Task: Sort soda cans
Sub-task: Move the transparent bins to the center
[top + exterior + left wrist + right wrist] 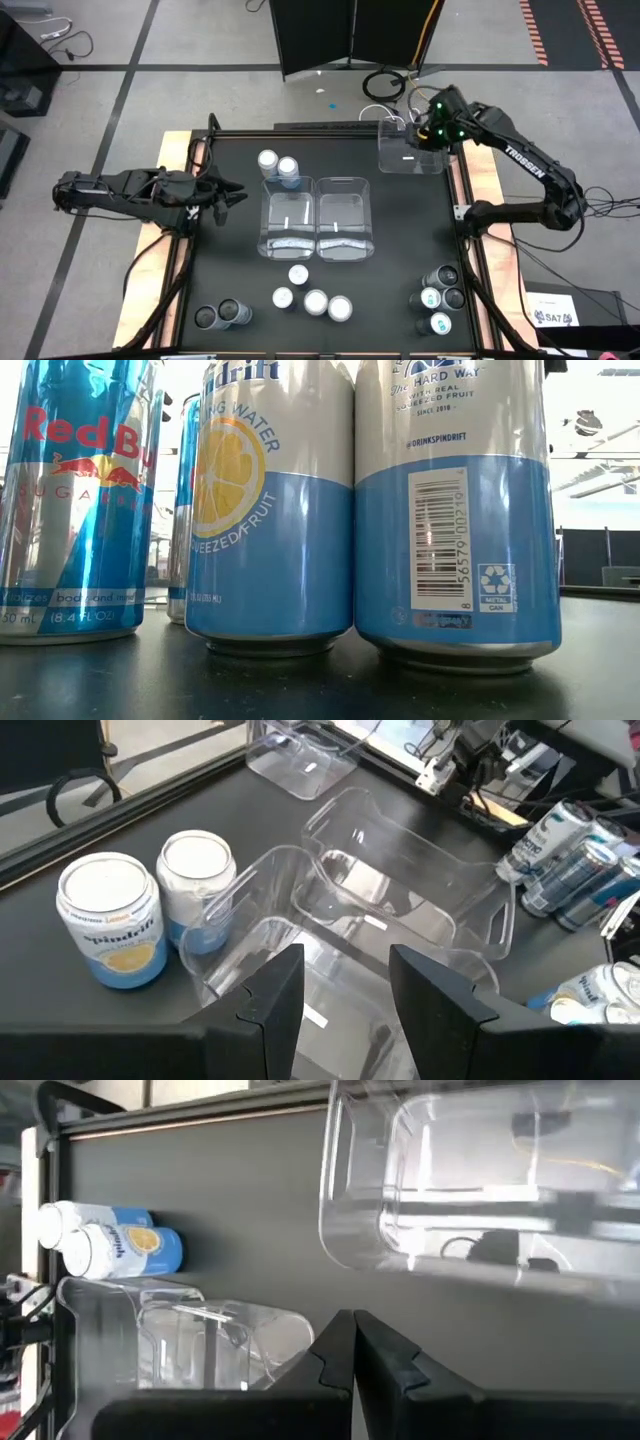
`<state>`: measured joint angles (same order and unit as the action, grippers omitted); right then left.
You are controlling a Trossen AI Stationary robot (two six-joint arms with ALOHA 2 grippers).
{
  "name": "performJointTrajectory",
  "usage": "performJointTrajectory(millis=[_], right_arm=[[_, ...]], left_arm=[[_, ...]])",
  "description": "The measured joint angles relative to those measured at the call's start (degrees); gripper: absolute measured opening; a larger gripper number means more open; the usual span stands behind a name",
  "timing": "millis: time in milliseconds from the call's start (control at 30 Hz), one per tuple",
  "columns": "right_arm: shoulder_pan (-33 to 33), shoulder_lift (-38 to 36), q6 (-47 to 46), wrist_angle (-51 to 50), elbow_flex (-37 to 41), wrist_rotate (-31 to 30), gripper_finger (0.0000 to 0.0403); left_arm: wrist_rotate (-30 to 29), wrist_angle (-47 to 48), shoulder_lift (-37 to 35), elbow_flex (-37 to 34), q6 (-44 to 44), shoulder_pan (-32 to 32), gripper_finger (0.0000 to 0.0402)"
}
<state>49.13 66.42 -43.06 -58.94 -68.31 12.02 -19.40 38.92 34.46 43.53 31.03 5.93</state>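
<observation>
Soda cans stand upright on the black table in groups: two white-topped, blue-sided cans (277, 165) (110, 920) (110, 1240) far of centre, several white-topped ones (312, 297) near the middle, two dark ones (220, 316) near left, several (440, 297) near right. The low view shows a Red Bull can (75, 500) and Spindrift cans (270, 510) up close. My left gripper (238, 193) (345, 985) is open at the table's left side, pointing at the two middle bins. My right gripper (418, 133) (355, 1350) is shut at the far right, beside a clear bin (412, 152) (470, 1190).
Two clear plastic bins (288, 217) (343, 217) stand side by side in the table's middle, right in front of my left gripper (400, 890). The table has raised wooden side rails (180, 150). Cables lie on the floor beyond the far edge.
</observation>
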Motion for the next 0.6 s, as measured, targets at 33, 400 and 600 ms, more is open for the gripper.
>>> performJointTrajectory(millis=[33, 400, 600], right_arm=[[1.3, 0.2, 1.5, 0.3, 0.0, 1.0, 0.0], [9.3, 8.4, 21.2, -0.9, 0.0, 7.5, 0.0], [9.3, 10.4, 25.0, 1.8, 0.0, 7.4, 0.0]], left_arm=[[0.0, 0.0, 0.0, 0.0, 0.0, 0.0, 0.0158], [-0.2, -1.2, 0.0, 0.0, 0.2, 0.0, 0.0158], [-0.2, -1.3, 0.0, 0.0, 0.2, 0.0, 0.0158]])
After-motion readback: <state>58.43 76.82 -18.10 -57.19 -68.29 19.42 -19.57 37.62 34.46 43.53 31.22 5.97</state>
